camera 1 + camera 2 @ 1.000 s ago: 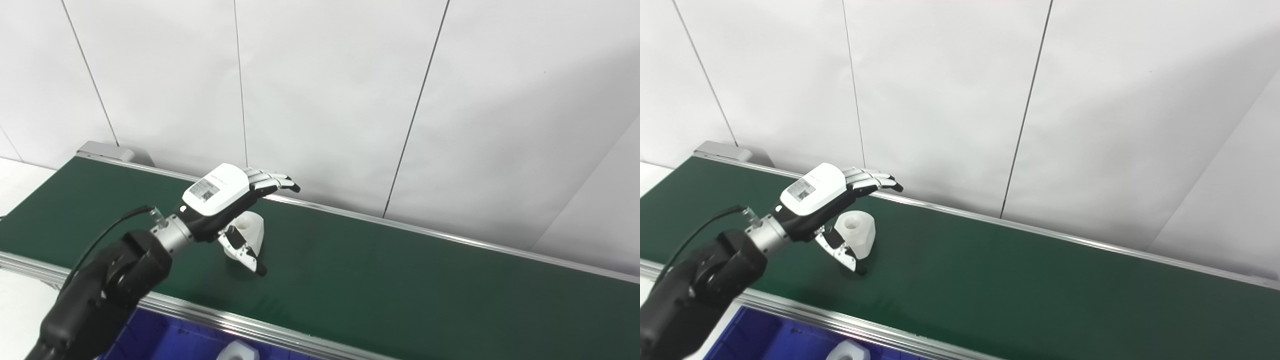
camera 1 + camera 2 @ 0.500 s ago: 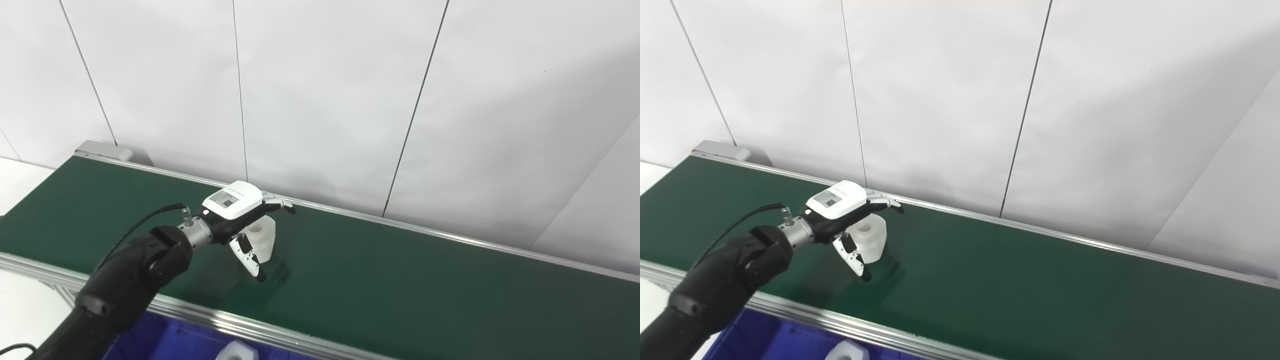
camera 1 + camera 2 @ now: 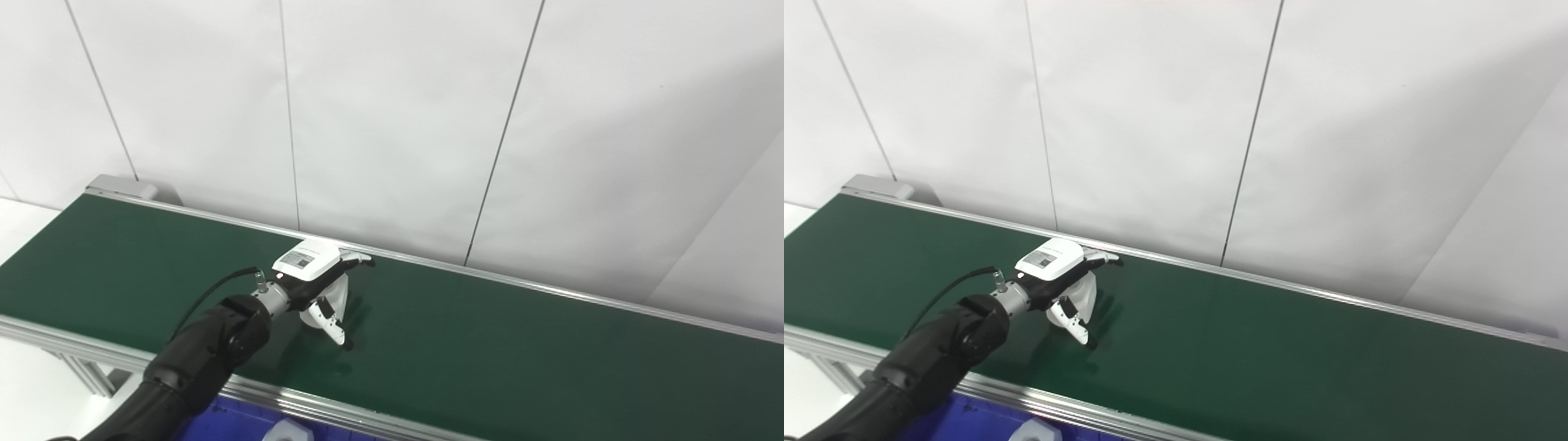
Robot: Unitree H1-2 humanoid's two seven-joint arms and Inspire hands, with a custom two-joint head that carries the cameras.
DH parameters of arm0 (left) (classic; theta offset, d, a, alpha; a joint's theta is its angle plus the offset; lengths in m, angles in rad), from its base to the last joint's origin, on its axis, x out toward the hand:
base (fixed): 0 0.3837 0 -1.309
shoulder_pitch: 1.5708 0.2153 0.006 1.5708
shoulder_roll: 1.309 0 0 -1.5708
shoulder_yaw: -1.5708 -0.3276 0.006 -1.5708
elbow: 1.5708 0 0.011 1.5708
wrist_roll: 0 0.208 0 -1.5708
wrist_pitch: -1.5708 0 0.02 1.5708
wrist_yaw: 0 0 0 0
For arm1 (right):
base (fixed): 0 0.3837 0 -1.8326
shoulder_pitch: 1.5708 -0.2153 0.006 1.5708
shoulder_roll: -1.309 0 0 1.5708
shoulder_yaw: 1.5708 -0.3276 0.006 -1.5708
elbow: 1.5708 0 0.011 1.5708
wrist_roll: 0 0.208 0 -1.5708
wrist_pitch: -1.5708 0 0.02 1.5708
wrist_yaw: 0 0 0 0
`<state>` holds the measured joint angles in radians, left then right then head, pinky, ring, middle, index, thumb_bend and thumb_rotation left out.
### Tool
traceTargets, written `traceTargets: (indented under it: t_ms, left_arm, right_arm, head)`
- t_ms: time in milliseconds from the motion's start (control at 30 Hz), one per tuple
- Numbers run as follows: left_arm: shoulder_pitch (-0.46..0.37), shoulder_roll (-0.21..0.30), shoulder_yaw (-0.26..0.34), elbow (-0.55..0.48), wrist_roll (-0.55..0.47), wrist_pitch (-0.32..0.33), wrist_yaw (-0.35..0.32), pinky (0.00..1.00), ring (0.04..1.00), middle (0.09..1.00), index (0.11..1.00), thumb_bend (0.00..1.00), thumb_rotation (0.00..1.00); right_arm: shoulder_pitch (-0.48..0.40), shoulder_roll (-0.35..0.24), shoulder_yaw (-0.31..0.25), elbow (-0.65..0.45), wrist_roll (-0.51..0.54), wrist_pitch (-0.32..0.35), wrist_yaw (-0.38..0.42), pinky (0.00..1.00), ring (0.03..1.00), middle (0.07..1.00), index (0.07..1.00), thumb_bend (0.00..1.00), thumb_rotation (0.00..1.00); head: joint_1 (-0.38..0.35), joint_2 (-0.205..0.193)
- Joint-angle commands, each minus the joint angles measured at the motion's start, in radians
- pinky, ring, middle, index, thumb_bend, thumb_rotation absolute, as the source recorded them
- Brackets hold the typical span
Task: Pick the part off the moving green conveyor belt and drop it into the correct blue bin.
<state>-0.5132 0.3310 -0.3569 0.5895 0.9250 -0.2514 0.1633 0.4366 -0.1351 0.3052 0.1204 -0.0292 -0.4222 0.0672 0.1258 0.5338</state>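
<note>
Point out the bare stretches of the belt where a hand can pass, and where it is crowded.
The green belt lies bare from the left hand rightward, between the far rail and the near rail. Another bare patch runs left toward the belt's end. It is crowded only around the white part under the open hand.

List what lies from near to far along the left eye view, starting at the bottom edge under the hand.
blue bin → near metal rail → green conveyor belt → left hand over the white part → far metal rail → white panelled wall
</note>
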Motion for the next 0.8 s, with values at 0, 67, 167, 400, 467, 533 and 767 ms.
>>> traceTargets:
  t_ms: [0, 67, 167, 400, 467, 533, 767]
  left_arm:
    - [-0.057, -0.021, -0.006, 0.011, 0.019, 0.027, 0.109, 0.74, 0.813, 0.835, 0.82, 0.93, 0.25]
    - [-0.062, -0.039, -0.019, 0.034, 0.024, 0.03, 0.151, 0.68, 0.763, 0.792, 0.79, 0.91, 0.2]
    - [-0.065, -0.049, -0.039, 0.053, 0.027, 0.028, 0.19, 0.6, 0.686, 0.709, 0.714, 0.9, 0.13]
    - [-0.077, -0.055, -0.09, 0.082, 0.036, 0.026, 0.253, 0.45, 0.499, 0.512, 0.496, 0.55, 0.0]
    - [-0.076, -0.052, -0.09, 0.06, 0.026, 0.036, 0.233, 0.43, 0.486, 0.503, 0.488, 0.53, 0.0]
    - [-0.075, -0.048, -0.09, 0.032, 0.026, 0.058, 0.199, 0.43, 0.494, 0.503, 0.486, 0.52, 0.0]
    - [-0.079, -0.016, -0.103, -0.098, 0.045, 0.184, -0.039, 0.43, 0.541, 0.621, 0.496, 0.52, 0.06]
  right_arm:
    - [0.014, 0.0, 0.003, -0.041, -0.002, -0.048, 0.004, 0.97, 0.984, 1.0, 1.0, 0.94, 0.93]
    - [0.02, 0.002, 0.001, -0.046, 0.003, -0.048, 0.007, 0.98, 0.986, 1.0, 1.0, 0.94, 0.93]
    - [0.027, 0.003, 0.001, -0.056, 0.007, -0.048, 0.012, 0.99, 0.99, 1.0, 1.0, 0.94, 0.93]
    - [0.031, 0.003, 0.003, -0.064, 0.002, -0.048, 0.013, 0.99, 0.988, 1.0, 1.0, 0.93, 0.93]
    - [0.034, 0.003, 0.003, -0.067, 0.002, -0.048, 0.014, 0.99, 0.987, 1.0, 1.0, 0.93, 0.93]
    - [0.035, 0.004, 0.003, -0.069, 0.005, -0.048, 0.016, 0.99, 0.985, 1.0, 1.0, 0.93, 0.93]
    - [0.036, 0.005, 0.001, -0.073, 0.005, -0.048, 0.022, 0.98, 0.978, 1.0, 1.0, 0.93, 0.93]
  head:
    - [0.001, 0.005]
    - [0.001, 0.008]
    - [-0.001, 0.011]
    - [-0.002, 0.013]
    - [-0.003, 0.018]
    - [-0.003, 0.018]
    - [-0.005, 0.026]
